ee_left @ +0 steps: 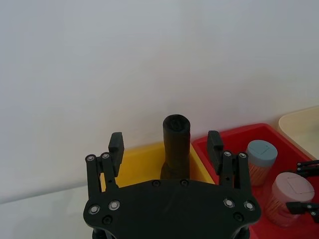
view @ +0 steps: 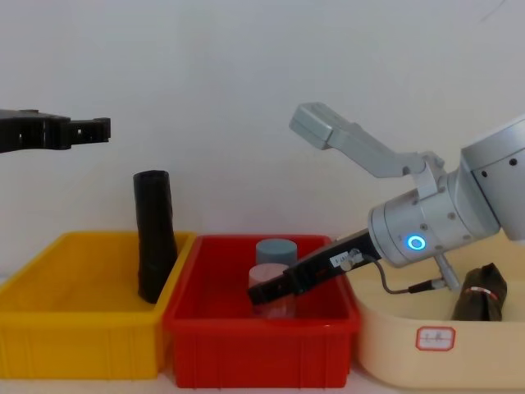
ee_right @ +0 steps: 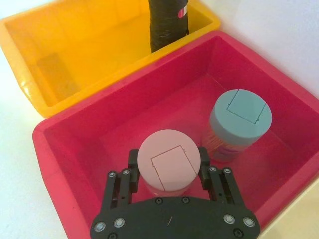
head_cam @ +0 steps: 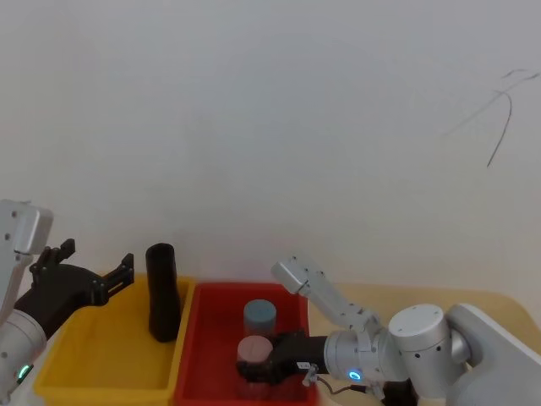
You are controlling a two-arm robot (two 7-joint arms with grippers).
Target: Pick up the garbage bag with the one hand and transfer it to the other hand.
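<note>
The garbage bag is a thick black roll standing upright in the yellow bin, leaning on the wall it shares with the red bin. A red label patch shows on the roll in the right wrist view. My left gripper hangs open over the yellow bin. It is left of the roll, slightly above its top, and clear of it. My right gripper reaches into the red bin, with a finger against each side of a pink-lidded jar.
The red bin also holds a blue-lidded jar just behind the pink one. A beige tub at the right holds another black roll with a red-and-white band, lying down. A white wall stands close behind the bins.
</note>
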